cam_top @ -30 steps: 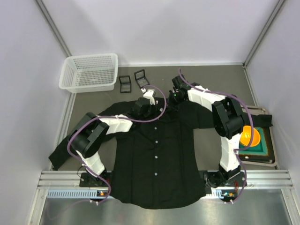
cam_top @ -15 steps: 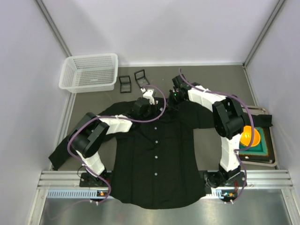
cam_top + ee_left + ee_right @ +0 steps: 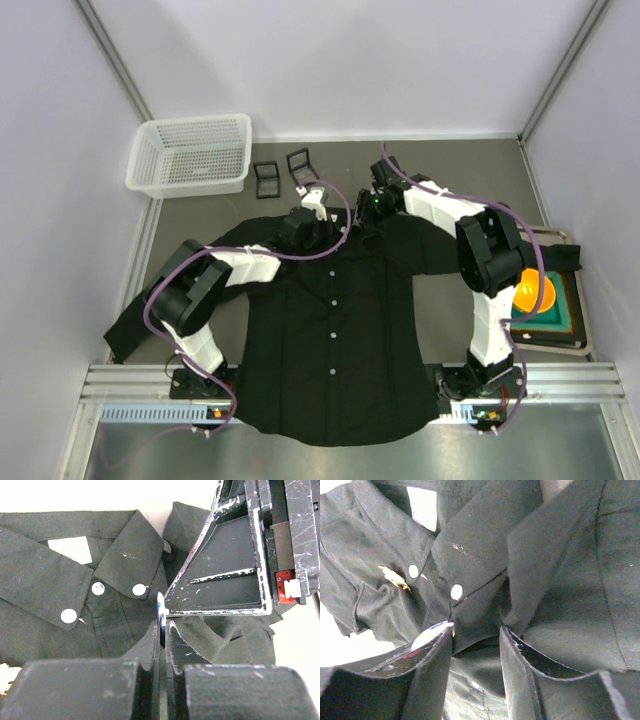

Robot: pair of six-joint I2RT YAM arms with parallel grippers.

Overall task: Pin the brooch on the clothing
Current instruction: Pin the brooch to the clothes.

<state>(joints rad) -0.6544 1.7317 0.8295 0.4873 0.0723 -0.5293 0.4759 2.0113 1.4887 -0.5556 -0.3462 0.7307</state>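
Crowding the shirt (image 3: 330,330) collar, both grippers nearly touch; open table (image 3: 470,160) beyond. Left gripper (image 3: 162,630) pinches a blue-white disc (image 3: 160,604); right gripper (image 3: 476,632) jaws apart over fabric.

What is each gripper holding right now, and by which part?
The left gripper pinches a thin blue-and-white disc, likely the brooch, by its edge. The right gripper is open around shirt fabric, gripping nothing.

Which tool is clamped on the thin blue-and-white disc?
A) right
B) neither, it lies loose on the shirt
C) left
C: the left wrist view shows the left tool pinching the disc edge-on, while the right tool stands open beside it.
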